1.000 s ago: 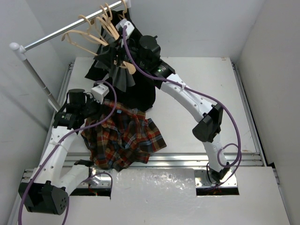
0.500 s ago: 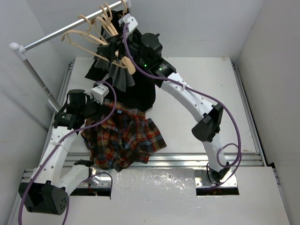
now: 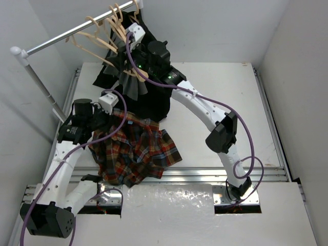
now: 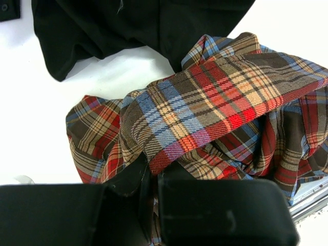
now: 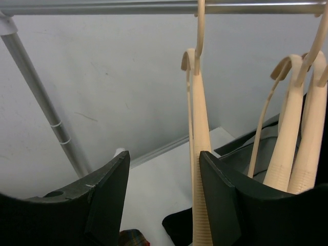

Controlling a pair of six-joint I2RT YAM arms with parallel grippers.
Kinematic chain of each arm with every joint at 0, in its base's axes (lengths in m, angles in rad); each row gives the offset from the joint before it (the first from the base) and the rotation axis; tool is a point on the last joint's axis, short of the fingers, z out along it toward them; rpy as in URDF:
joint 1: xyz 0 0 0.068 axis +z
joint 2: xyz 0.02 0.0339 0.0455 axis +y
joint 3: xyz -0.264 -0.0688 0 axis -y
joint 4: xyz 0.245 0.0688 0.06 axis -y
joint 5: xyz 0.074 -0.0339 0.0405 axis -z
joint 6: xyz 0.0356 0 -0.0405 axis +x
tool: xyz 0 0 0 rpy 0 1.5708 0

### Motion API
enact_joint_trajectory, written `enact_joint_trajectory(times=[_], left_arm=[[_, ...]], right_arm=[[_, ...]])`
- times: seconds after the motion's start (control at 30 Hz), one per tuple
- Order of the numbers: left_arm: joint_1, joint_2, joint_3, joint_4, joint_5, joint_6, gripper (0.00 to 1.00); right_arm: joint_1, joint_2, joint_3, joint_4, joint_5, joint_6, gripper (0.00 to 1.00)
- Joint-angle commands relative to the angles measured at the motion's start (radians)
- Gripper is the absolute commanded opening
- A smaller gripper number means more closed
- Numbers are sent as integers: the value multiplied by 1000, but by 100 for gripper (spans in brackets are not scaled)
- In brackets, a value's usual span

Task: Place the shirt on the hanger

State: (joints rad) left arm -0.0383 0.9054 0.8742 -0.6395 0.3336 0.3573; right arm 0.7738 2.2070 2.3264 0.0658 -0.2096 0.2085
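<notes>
While the left gripper (image 4: 152, 177) is clamped on a fold of the shirt (image 4: 215, 102), which lies bunched at the front left of the table (image 3: 246, 92) with no clear long axis, nothing is on the hanger (image 5: 198, 102) yet. Farther back, the right gripper (image 5: 164, 159) stands open around that hanger, which hangs upright, hook on the rail (image 5: 128, 7), edge-on to the fingers. By my judgement, taking it down and threading the shirt onto it are both left to do.
</notes>
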Motion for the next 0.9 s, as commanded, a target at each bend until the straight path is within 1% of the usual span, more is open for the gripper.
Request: enact_joint_trajectory(times=[0.0,0.3,0.5,0.53,0.73,0.77,0.87], left_arm=[[5,-25,0,32,13,-12,0],[5,-23,-3,37,13,-20,0],[5,-25,-4,43,13,-26,0],[5,-25,-6,41,13,-24,0],[5,-28,-9,44,12,-17,0],[5,-28,-11,44,12,-18,0],[6,-33,-11,44,8,-14,0]], right_arm=[[-4,5,-10,22,-46,3,57],[-5,42,-25,-3,-76,32,51],[-8,62,-32,6,-54,46,49],[-11,68,-35,14,-56,49,47],[-13,97,-25,35,-48,63,43],[-13,100,-25,37,-44,65,42],[-13,76,-44,58,-37,71,24]])
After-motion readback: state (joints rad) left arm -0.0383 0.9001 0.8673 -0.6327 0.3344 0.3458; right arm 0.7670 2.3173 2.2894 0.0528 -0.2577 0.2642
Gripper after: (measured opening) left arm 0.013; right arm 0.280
